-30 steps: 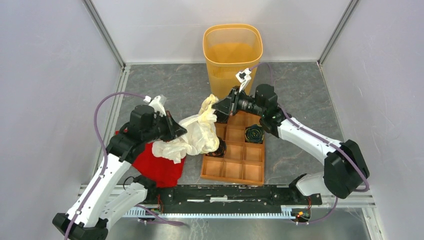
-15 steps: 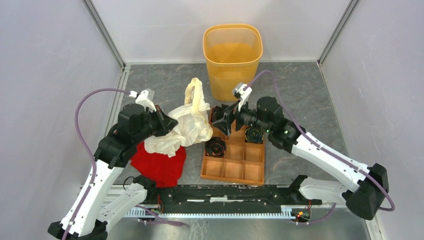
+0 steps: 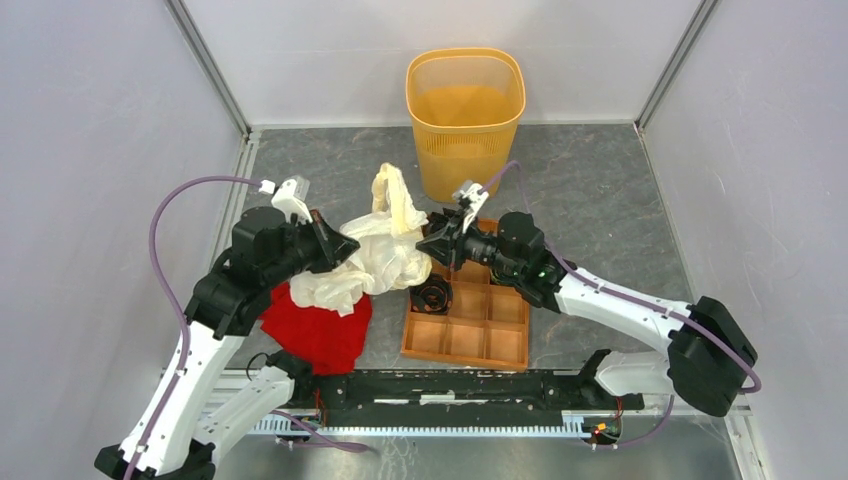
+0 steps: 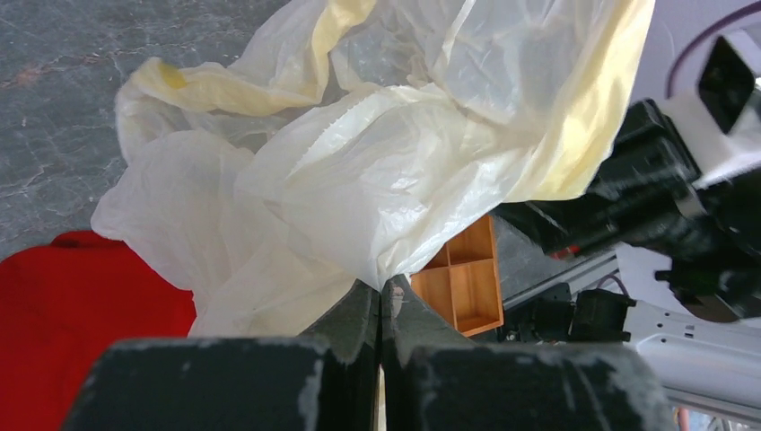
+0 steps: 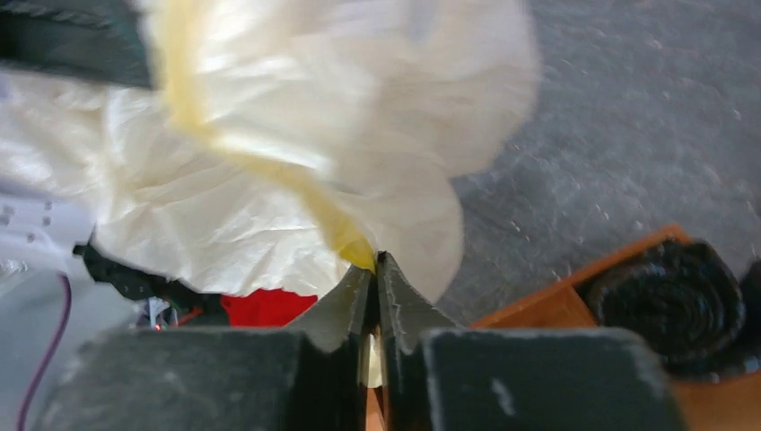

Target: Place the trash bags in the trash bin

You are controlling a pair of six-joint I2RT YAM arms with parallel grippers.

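Note:
The cream-white trash bag [image 3: 378,252] hangs crumpled between my two grippers, above the table, with a loop sticking up at its top. My left gripper [image 3: 338,250] is shut on the bag's left part; in the left wrist view the film [image 4: 377,171] is pinched at the fingertips [image 4: 381,285]. My right gripper [image 3: 426,249] is shut on the bag's right edge; the right wrist view shows a yellowish fold [image 5: 269,144] clamped between the tips [image 5: 375,262]. The orange-yellow trash bin [image 3: 465,105] stands upright at the back, apart from the bag.
A red cloth [image 3: 316,326] lies under the bag at the left. An orange-brown compartment tray [image 3: 478,325] lies right of it with a black roll [image 3: 432,294] in one cell. Grey walls close in both sides.
A second ago my right gripper held the bag higher; it then came off and dropped lower, and is now shut on the bag's right edge. My left gripper lifted the bag up and left.

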